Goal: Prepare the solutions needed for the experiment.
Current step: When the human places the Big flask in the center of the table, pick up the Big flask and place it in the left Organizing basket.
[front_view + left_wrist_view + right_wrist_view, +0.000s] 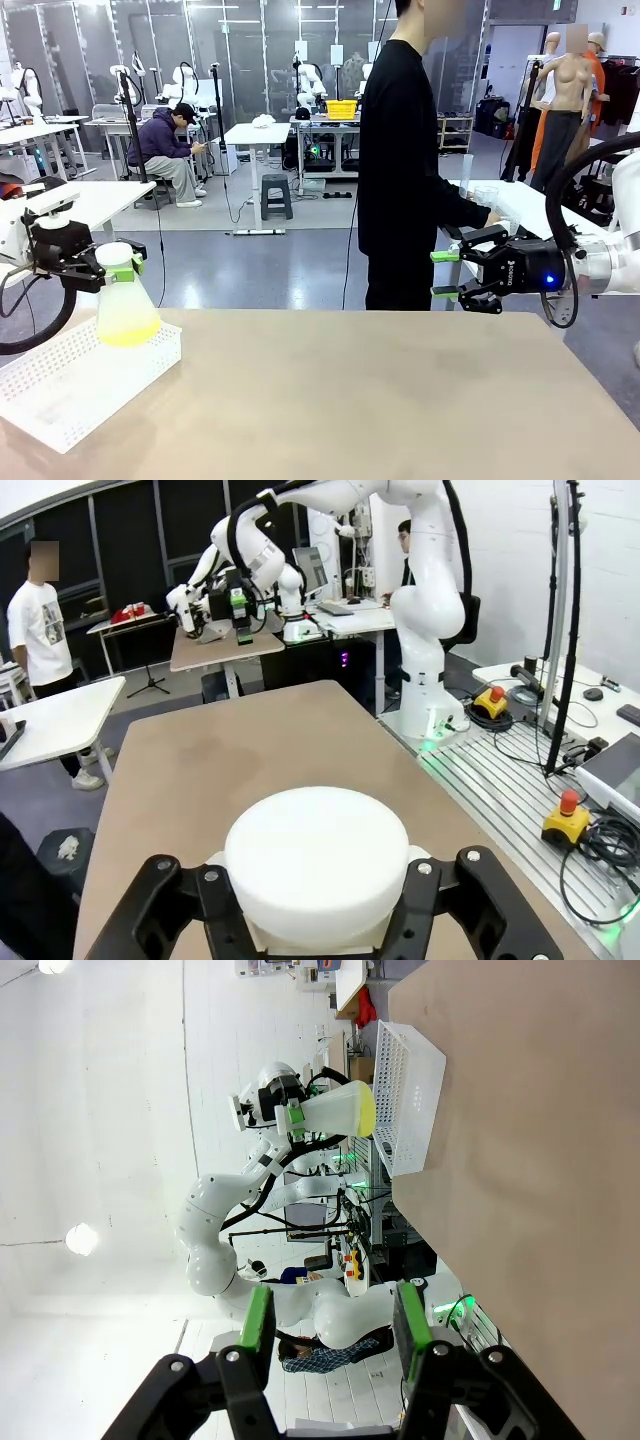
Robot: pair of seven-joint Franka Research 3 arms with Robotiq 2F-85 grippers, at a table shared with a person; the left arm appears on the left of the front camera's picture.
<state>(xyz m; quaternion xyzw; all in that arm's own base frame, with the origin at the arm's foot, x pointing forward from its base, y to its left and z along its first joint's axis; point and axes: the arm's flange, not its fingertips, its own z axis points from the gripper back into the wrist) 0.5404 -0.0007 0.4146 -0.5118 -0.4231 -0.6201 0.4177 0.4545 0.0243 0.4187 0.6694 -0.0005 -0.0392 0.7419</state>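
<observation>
Left gripper [112,268] clamped on neck of frosted white conical flask [125,300], above white perforated basket [60,395]. Shallow pale yellow-green liquid [128,331]: light, sloshy; flask probably slippery, keep upright. Right gripper [447,273] open, empty.

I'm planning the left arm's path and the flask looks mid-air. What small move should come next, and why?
Probably carry the flask a little toward the table's middle, keeping it upright. The left gripper is shut on its neck just under the cap, holding it over the white basket, so the yellow-green solution sits level. The right gripper hangs open and empty past the table's far edge.
</observation>
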